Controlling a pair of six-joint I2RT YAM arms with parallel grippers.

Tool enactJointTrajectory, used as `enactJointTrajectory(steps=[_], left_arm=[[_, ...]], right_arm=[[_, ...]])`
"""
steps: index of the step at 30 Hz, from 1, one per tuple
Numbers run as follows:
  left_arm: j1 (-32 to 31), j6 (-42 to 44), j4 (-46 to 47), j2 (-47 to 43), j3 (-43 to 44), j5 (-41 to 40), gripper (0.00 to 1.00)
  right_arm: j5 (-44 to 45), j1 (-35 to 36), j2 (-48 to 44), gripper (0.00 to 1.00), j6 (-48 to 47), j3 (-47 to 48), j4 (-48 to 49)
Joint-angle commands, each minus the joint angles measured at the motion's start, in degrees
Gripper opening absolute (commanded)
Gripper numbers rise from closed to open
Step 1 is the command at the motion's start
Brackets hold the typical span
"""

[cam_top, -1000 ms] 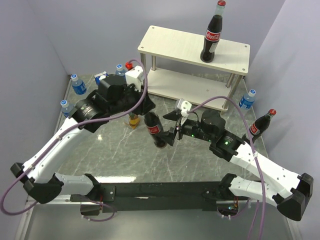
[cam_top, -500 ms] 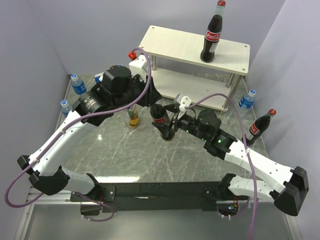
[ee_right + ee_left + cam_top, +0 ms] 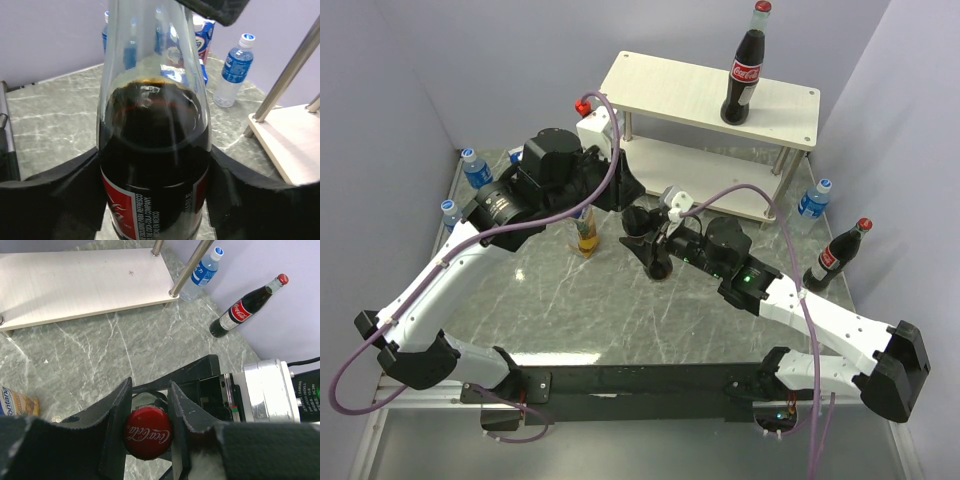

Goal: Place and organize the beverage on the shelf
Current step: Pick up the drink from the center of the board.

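The Coca-Cola bottle (image 3: 150, 125) stands upright near the middle of the top view, its long axis vertical; I can't tell whether its base rests on the marble table (image 3: 570, 310) or hangs clear of it. The left gripper (image 3: 149, 410) comes in from the left, nearly level, with its fingers pinched on the red cap (image 3: 148, 435). The right gripper (image 3: 154, 187) comes in from the side, lower down, closed around the dark body with a pad against the glass on each side. So both arms have it, one at each end.

The shelf (image 3: 705, 100) lies above and to the right in the top view, near the bottle. Another Coca-Cola (image 3: 744, 70) stands at the right of its top board. I'd judge the right arm's side grip suits sliding the bottle upright onto a tier, once the left gripper lets go of the cap.
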Motion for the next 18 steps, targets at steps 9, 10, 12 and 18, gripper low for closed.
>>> enactJointTrajectory(steps=[9,10,12,18], left_arm=[[-0.32,-4.50,13.94,-3.66,4.30,0.94,0.01],[-0.32,-4.59,14.11,-4.27,3.60,0.68,0.04],[-0.32,-5.20,14.64,-4.71,2.72,0.33,0.30],[-0.32,-7.13,17.45,-6.65,-2.03,2.87,0.76]], right_arm=[[-4.94,0.18,-0.93,0.00,-0.21,3.03,0.29],[-5.03,0.00,-1.63,0.00,-0.04,3.38,-0.50],[-6.17,-0.87,-2.33,0.00,0.31,4.18,-2.26],[-7.75,-2.80,-5.32,0.00,2.59,4.71,-4.29]])
